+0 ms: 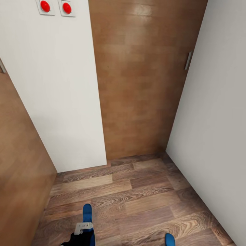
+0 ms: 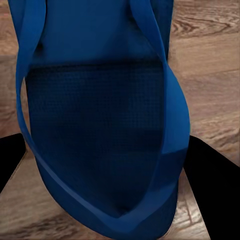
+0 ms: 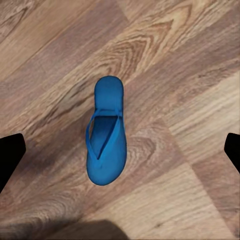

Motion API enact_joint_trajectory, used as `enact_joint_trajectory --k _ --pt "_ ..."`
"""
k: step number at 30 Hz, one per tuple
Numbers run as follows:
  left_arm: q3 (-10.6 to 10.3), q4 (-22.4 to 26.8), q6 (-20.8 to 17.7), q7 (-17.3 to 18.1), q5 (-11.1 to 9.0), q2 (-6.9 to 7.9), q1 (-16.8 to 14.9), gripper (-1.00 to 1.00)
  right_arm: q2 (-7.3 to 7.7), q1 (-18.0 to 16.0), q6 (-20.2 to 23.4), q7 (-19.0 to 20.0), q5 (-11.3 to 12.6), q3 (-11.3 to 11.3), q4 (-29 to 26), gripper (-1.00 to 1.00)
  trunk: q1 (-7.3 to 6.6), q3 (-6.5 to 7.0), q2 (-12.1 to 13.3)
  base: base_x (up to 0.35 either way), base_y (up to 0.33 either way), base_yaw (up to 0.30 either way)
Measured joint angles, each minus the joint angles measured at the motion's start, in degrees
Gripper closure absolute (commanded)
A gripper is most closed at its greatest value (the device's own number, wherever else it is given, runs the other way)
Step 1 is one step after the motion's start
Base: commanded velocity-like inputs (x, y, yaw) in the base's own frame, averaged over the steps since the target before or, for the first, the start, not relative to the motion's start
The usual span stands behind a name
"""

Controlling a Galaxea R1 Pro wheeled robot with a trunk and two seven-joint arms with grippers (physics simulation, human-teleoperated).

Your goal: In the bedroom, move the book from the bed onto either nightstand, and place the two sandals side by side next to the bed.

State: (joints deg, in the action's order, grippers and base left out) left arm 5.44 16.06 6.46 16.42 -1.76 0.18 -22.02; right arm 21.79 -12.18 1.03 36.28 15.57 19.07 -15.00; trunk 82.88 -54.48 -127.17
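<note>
Left hand (image 2: 107, 165): grasping one blue sandal (image 2: 100, 115). Right hand (image 3: 120, 150): released, above second sandal (image 3: 106, 135) on floor (image 3: 190, 75). Risk: carried sandal slips during travel.

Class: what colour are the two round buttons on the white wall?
Red buttons, clearest in the head view.

No legible text or labels.

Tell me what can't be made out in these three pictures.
- Head view: right sandal cut off by the bottom edge.
- Head view: left gripper partly cut off; open or shut unclear.
- Left wrist view: left sandal runs past the frame, hiding whether the fingers touch it.
- Right wrist view: right gripper fingers barely enter at the edges.
</note>
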Motion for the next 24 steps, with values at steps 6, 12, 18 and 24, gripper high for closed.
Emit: enact_joint_trajectory --k 6,12,18,24 --pt "0.0 0.0 0.0 0.0 0.0 0.01 0.0 1.0 0.0 0.0 0.0 0.0 0.0 0.0 0.0 -1.0 0.01 -0.02 0.0 0.025 0.017 -0.153" --pt "0.0 0.0 0.0 0.0 0.0 0.01 0.0 1.0 0.02 0.0 0.0 0.0 0.0 0.0 0.0 -1.0 0.01 -0.14 0.0 0.002 0.001 -0.226" --pt "0.0 0.0 0.0 0.0 0.0 -0.01 0.0 1.0 0.02 0.0 0.0 0.0 0.0 0.0 0.0 -1.0 0.01 -0.27 0.0 0.0 0.0 -0.23" --pt "0.0 0.0 0.0 0.0 0.0 0.0 0.0 1.0 0.02 0.0 0.0 0.0 0.0 0.0 0.0 -1.0 0.01 -0.42 0.0 0.0 0.0 -0.217"
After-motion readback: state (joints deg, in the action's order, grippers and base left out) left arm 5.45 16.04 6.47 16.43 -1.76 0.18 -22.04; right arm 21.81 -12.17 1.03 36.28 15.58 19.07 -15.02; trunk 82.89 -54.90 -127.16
